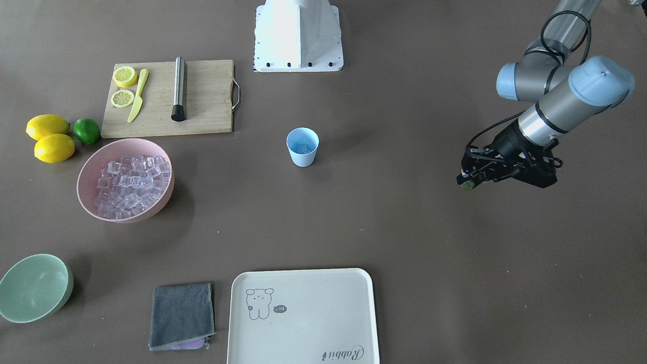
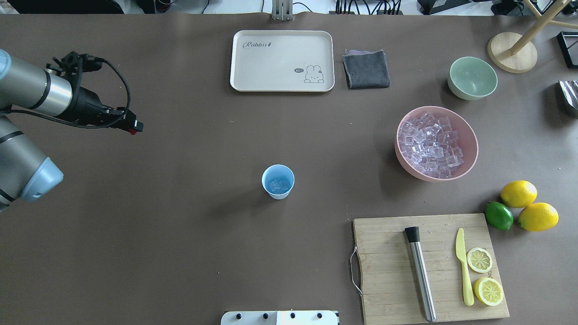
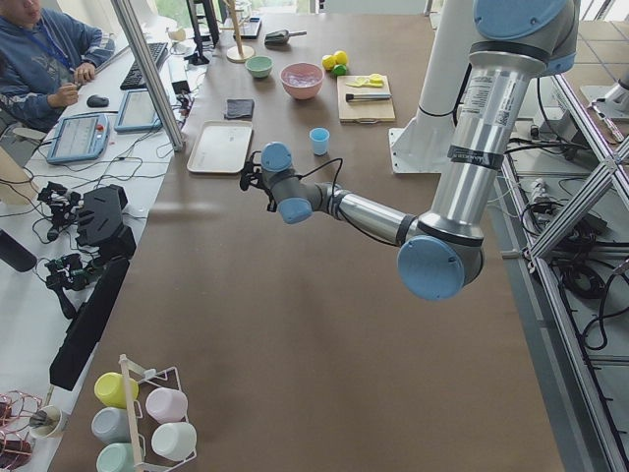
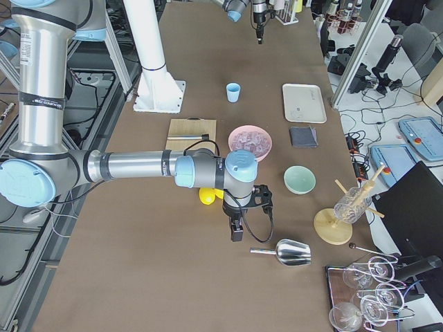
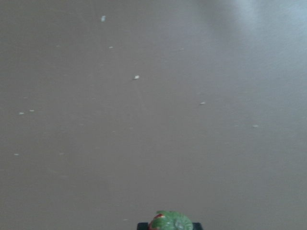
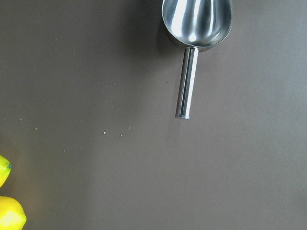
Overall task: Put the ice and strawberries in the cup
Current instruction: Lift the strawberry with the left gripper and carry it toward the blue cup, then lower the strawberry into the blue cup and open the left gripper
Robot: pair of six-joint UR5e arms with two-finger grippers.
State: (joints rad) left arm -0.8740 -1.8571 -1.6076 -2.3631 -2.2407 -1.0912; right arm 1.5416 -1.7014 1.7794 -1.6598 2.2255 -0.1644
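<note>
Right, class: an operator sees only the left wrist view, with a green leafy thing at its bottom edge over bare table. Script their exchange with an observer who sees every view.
Observer: That's the strawberry, clamped between the jaws of the left gripper.
Operator: Where's the cup from there?
Observer: The cup stands upright mid-table, well off to the robot's right of that gripper.
Operator: Anything in it yet?
Observer: Yes, some ice lies at its bottom.

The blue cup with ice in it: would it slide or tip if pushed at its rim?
The cup is probably light: small, plastic, only a few ice cubes inside. It tapers to a narrow base, so a rim push would likely tip it; a low push may slide it.
</note>
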